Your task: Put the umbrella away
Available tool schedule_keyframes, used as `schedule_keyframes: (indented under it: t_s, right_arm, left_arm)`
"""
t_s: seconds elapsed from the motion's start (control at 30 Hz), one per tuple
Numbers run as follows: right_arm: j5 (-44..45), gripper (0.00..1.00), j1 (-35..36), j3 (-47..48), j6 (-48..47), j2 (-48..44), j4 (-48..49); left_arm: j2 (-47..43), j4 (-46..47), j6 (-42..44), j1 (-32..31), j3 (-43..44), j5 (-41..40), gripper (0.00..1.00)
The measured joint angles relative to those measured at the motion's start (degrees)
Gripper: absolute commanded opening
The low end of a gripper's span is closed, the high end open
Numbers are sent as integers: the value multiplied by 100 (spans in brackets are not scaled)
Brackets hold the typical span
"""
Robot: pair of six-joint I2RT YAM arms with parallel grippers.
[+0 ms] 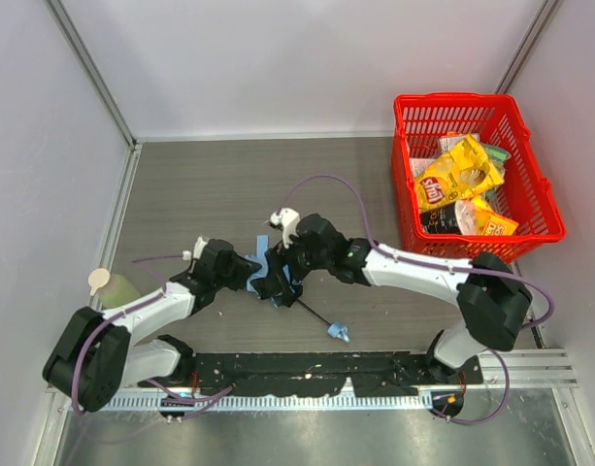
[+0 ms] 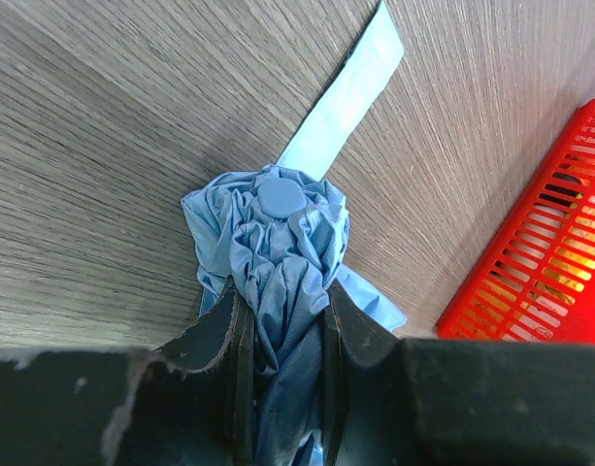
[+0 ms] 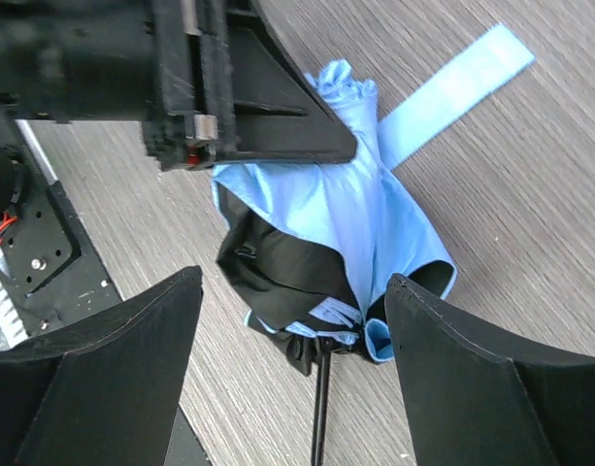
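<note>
- umbrella (image 1: 276,282) lies mid desk (image 1: 200,184), canopy bunched; shaft and blue handle (image 1: 339,332) point toward the near edge.
- left tool (image 2: 282,325) clamped on the folded fabric, just below the cap.
- right tool (image 3: 294,286) fingers spread apart, above the canopy.
- red basket (image 1: 452,99) well apart, far right.

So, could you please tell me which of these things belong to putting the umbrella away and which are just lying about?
Job in hand:
umbrella
left pincer, shut on its fabric
right pincer, open above it

Lying about:
red basket
yellow snack bag inside it
pale object beside the left arm
</note>
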Motion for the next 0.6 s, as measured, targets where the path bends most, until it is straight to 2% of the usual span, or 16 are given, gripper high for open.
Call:
schedule_keyframes:
  t_s: [0.17,0.3,0.5,0.57,0.6]
  right_arm:
    - [155,81,393,-188,-304,-138,330]
    - [730,81,807,-271,-675,68,455]
    - [1224,81,820,-271,-999,632,675]
    - [1405,77,850,-243,-1095,918,730]
    - [1532,70,887,-205,-1126,1080,756]
  left_arm:
    - [0,-2,-24,39,0,85,0]
    - [20,-4,-63,57,0,157,0]
    - [103,26,-186,76,22,203,0]
    - [138,4,-201,76,52,214,0]
    - [155,-42,-197,74,85,221,0]
